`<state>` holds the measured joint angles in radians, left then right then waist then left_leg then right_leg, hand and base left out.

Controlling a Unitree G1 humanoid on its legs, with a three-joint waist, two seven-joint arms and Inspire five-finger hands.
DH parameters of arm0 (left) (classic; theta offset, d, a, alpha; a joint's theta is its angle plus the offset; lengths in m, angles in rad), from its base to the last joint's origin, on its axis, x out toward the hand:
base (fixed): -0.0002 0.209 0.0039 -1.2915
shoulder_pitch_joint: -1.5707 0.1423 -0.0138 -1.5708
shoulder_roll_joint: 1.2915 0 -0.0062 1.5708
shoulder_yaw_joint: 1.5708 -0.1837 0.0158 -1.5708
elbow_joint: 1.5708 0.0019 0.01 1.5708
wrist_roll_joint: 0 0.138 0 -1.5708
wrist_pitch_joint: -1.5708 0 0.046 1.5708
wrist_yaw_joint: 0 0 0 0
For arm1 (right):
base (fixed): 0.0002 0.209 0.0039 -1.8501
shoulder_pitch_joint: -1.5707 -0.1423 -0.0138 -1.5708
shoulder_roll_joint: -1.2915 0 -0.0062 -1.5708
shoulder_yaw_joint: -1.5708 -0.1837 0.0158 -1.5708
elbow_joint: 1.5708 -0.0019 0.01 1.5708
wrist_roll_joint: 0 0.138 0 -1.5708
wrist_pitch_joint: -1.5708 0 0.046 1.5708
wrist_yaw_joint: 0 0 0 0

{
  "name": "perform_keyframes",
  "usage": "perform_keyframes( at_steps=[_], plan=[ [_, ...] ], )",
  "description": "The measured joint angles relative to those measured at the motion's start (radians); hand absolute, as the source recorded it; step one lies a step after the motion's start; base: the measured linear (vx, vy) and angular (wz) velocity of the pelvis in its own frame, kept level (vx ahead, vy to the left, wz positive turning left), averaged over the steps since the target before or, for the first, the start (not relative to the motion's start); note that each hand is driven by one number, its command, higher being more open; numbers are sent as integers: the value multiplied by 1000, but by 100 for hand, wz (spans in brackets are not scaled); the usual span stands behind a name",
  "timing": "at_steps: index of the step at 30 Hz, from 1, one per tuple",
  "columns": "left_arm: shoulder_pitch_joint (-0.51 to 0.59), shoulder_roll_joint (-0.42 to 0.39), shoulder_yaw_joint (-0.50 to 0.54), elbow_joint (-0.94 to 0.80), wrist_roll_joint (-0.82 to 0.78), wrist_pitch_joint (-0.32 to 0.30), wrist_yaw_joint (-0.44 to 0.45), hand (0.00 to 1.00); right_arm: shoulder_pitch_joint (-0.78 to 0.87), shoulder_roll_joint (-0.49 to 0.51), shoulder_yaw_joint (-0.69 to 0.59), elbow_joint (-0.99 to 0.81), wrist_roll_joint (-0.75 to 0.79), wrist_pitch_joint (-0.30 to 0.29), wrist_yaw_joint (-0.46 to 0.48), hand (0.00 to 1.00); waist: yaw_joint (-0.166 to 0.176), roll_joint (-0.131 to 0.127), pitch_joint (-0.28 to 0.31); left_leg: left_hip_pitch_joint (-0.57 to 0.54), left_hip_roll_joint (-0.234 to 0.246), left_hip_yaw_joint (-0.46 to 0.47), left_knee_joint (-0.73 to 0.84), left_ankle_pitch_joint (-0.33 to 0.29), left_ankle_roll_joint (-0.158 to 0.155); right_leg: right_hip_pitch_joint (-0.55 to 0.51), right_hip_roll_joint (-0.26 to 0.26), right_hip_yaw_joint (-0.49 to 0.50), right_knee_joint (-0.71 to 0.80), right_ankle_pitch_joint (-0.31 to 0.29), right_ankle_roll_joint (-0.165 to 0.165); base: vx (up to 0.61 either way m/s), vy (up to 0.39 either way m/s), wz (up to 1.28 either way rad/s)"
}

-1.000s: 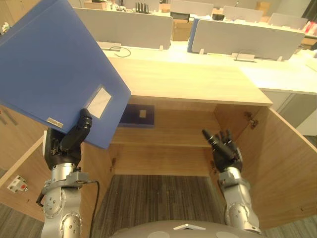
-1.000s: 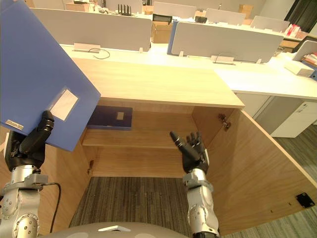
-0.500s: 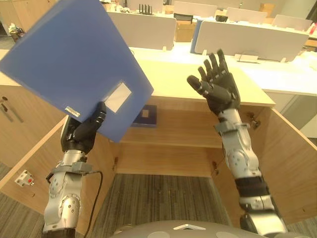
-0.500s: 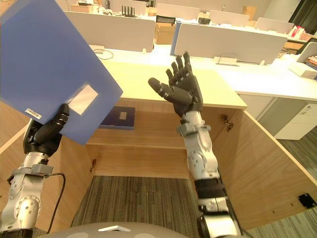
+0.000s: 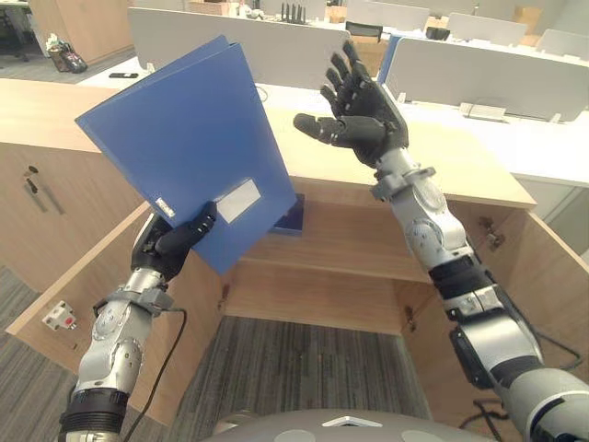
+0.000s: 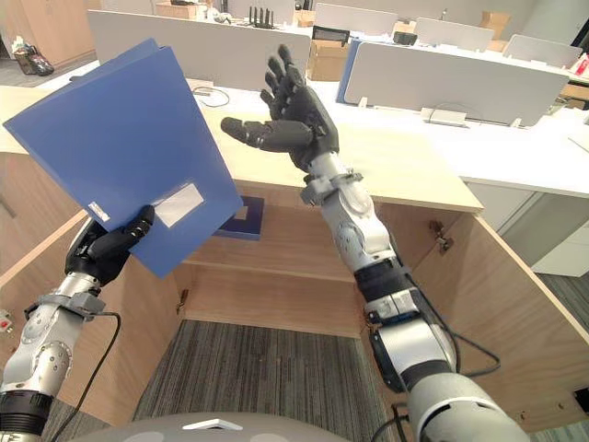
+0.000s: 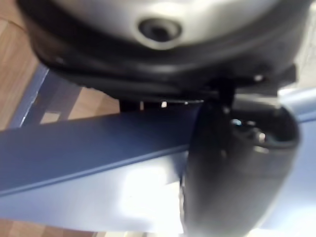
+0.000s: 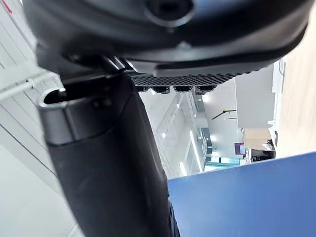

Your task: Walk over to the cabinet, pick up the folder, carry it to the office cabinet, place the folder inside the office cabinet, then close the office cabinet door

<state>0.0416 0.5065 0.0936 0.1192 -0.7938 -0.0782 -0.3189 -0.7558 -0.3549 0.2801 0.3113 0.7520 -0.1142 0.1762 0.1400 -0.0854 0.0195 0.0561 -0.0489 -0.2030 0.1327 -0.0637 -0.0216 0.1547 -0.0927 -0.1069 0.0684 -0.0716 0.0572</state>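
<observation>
Blue folder (image 5: 189, 147) aloft in my left hand (image 5: 170, 250), before the open office cabinet (image 5: 460, 170).
I have its lower corner pinched between thumb and curled fingers, the folder tilted. My right hand (image 5: 361, 109) is raised just beside it, fingers spread, holding nothing.

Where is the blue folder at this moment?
In the left eye view the folder is held up on the left, its lower corner pinched by the left hand, in front of the open office cabinet.
</observation>
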Motion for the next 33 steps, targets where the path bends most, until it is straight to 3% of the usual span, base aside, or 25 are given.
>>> perform_keyframes(
  at_steps=[11,22,23,29,33],
  plan=[
    [-76,54,-79,-3,-31,0,-99,0,-171,-45,199,149,-12,4,76,100,25,0,0,-4,8,-16,5,-3,-4,3,15,-14,0,-7,-12,11,-5,3],
    [-84,99,-88,-29,-33,-2,-117,0,-214,-46,266,269,-40,22,85,100,47,-4,4,-4,12,-23,6,-6,-7,5,18,-21,0,-8,-13,6,-3,1],
    [-84,103,-88,-46,-33,-2,-121,0,-214,-46,267,270,-40,22,87,0,48,-7,9,-5,16,-24,8,-7,-8,6,18,-22,0,-8,-14,6,6,4],
    [-84,163,-100,-49,-49,-4,-125,0,-241,-72,334,281,-33,22,136,0,49,-10,17,-12,23,-26,25,-18,-14,5,23,-23,0,-10,-17,0,0,0],
    [-85,202,-125,-45,-70,-4,-126,0,-233,-98,375,280,53,26,206,0,49,-10,20,-16,27,-27,36,-30,-18,4,28,-24,-4,-13,-22,0,0,0]
  ],
)
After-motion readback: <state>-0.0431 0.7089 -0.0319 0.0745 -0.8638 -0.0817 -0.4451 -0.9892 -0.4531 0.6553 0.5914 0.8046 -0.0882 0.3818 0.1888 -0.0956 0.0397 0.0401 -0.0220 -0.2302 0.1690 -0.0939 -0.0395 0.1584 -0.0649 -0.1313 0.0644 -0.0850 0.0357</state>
